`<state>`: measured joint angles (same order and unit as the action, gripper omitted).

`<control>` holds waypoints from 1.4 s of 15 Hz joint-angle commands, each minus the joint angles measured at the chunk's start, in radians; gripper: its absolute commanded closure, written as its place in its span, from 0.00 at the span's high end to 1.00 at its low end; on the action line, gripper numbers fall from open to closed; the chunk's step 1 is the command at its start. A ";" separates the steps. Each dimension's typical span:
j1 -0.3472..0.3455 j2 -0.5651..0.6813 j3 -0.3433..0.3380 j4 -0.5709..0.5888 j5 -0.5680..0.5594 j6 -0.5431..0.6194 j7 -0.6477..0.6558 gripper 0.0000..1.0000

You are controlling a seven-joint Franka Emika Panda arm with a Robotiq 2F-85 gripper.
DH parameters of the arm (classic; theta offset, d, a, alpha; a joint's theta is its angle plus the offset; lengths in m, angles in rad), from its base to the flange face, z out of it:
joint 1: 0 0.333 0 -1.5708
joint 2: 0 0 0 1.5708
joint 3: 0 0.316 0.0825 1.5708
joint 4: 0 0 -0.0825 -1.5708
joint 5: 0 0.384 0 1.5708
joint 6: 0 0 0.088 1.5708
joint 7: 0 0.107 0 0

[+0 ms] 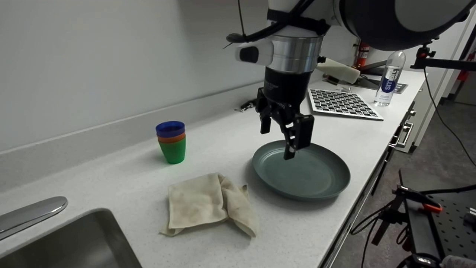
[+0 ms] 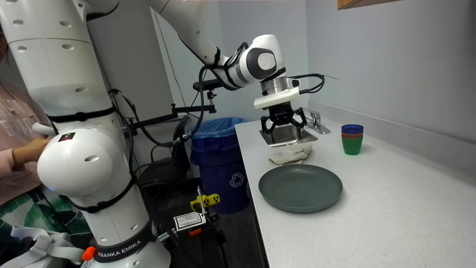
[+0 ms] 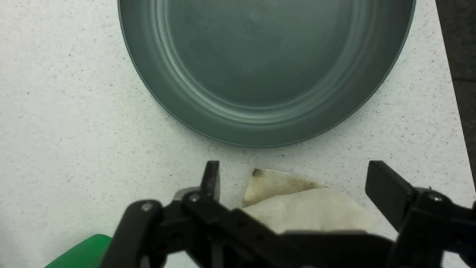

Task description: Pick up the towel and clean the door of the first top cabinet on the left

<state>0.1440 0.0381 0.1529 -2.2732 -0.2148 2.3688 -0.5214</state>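
Note:
The towel [image 1: 197,203], a crumpled beige cloth with a folded end, lies on the white counter beside the dark green-grey plate [image 1: 303,171]. In an exterior view the towel [image 2: 292,154] sits between plate and sink. My gripper [image 1: 280,139] points down in the air above the counter, apart from the cloth. In the wrist view the gripper [image 3: 293,163] is open wide, and the towel [image 3: 316,210] shows below, between its fingers, partly hidden by the gripper body. Only a wooden edge [image 2: 366,3] shows overhead; the door of the top cabinet is out of view.
Stacked blue, orange and green cups [image 1: 173,147] stand near the wall. A sink [image 1: 85,242] with a faucet [image 2: 316,121] is set into the counter. A checkered board [image 1: 342,102] and a bottle [image 1: 388,82] occupy another stretch. A person [image 2: 18,149] is beside the arm.

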 commanded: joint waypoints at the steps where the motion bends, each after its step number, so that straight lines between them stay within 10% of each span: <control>1: -0.007 0.044 -0.006 0.032 -0.014 0.001 -0.039 1.00; 21: -0.008 0.448 0.106 0.345 -0.011 0.152 -0.419 1.00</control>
<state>0.1418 0.4415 0.2458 -1.9797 -0.2237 2.5192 -0.8808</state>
